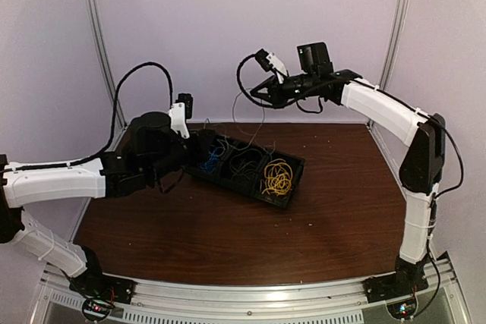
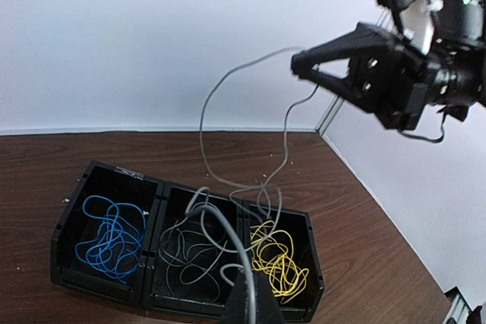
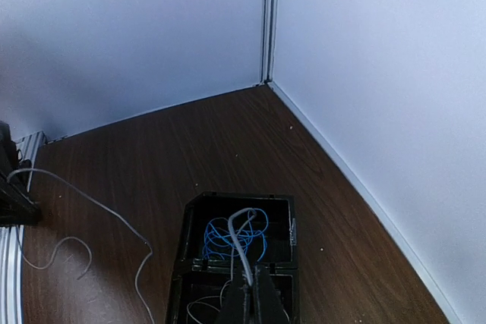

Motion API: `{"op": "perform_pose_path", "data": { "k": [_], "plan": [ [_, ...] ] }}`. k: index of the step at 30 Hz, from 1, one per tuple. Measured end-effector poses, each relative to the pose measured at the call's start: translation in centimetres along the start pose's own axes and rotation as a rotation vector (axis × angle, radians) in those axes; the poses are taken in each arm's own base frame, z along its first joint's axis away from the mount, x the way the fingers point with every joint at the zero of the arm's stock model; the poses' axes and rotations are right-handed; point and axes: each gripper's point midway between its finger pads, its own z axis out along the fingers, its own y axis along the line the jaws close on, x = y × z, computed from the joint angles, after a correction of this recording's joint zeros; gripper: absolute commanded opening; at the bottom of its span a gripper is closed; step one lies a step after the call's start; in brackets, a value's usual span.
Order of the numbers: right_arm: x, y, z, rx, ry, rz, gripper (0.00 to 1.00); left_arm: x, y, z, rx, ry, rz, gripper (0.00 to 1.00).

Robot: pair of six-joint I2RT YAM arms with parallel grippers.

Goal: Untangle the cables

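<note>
Honestly, that's one grey wire strung between both arms, with the rest sitting in a tray like cold noodles.

The right gripper [image 2: 298,64] is clenched on a thin grey cable [image 2: 202,123] high above the brown wooden worktop [image 1: 228,240]. The strand droops in a long loose curve into the middle bin of the black three-bin plastic tray [image 2: 95,284], which sits toward the worktop's far edge, a bit left of centre. The left gripper [image 2: 247,303] looks pinched shut on the same grey cable high above the worktop. A curly blue cable [image 2: 110,237] fills the bin nearest the left arm and a curly yellow cable [image 2: 277,263] fills the opposite end, with a grey loop seeming to stray over it. My guess is this stuff weighs nothing, flops anywhere, keeps its kinks and snags its neighbours. So I'd grab a single strand near a free end, not the clump, and pull slowly.
</note>
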Motion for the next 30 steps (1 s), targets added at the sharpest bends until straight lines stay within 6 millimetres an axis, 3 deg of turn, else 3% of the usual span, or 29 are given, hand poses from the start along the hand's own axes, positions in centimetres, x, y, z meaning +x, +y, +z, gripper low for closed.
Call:
{"op": "perform_pose_path", "data": {
  "k": [5, 9, 11, 16, 20, 30],
  "plan": [
    [5.0, -0.9, 4.1, -0.045, 0.070, 0.082, 0.00, -1.4, 0.6, -0.9, -0.037, -0.040, 0.010, 0.00],
    [6.7, -0.7, 5.7, -0.074, 0.093, 0.120, 0.00, -1.5, 1.2, -0.9, -0.063, -0.043, 0.018, 0.00],
    [5.9, -0.4, 5.8, -0.086, 0.081, 0.119, 0.00, -1.5, 1.3, -0.9, -0.070, -0.044, 0.021, 0.00],
    [0.4, 1.1, 5.0, -0.105, -0.028, 0.048, 0.00, -1.7, 1.5, -1.0, -0.079, -0.051, 0.030, 0.00],
    [-2.3, 2.6, 4.4, -0.126, -0.083, 0.014, 0.00, -2.3, 1.5, -1.4, -0.079, -0.065, 0.029, 0.00],
    [-1.7, 3.2, 5.0, -0.145, -0.069, 0.018, 0.00, -3.1, 1.4, -2.0, -0.075, -0.085, 0.021, 0.00]
  ]
}}
